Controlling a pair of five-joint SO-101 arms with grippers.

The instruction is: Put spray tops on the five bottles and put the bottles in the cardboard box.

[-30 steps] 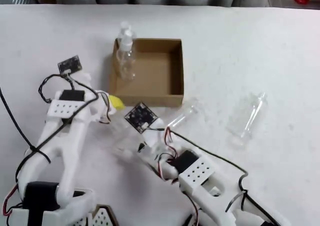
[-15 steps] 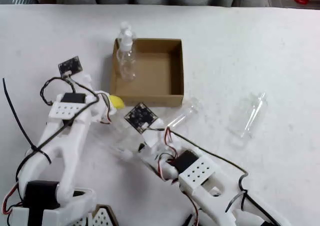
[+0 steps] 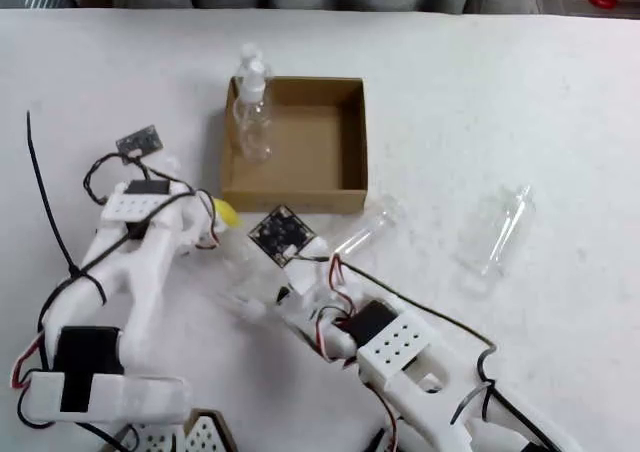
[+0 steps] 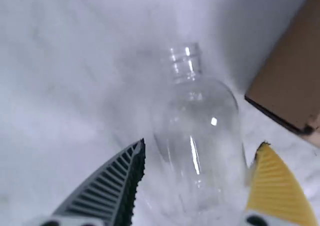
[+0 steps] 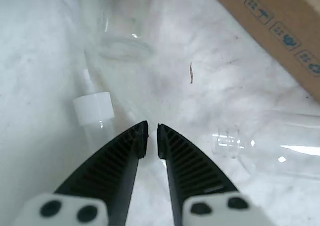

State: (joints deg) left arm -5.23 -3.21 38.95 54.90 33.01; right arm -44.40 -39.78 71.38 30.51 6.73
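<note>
An uncapped clear bottle (image 4: 197, 131) lies on the white table between the black and yellow fingers of my open left gripper (image 4: 200, 148). In the high view the yellow finger (image 3: 226, 212) sits just in front of the cardboard box (image 3: 345, 187). My right gripper (image 5: 152, 131) is shut with nothing between its fingers, over the table beside a loose spray top (image 5: 93, 108) with a white collar. Two bottles with spray tops stand in the box's far left corner. Two uncapped bottles (image 3: 365, 227) (image 3: 495, 230) lie to the right of the box.
The box corner (image 4: 295, 86) is close to the left gripper's yellow finger. The box wall (image 5: 270, 26) and a lying bottle (image 5: 270, 146) are near the right gripper. Both arms crowd the near side of the table; the far right part is bare white surface.
The left arm has swung slightly, its yellow finger drawing back a little from the box. The right arm and the bottles at the right have stayed put.
</note>
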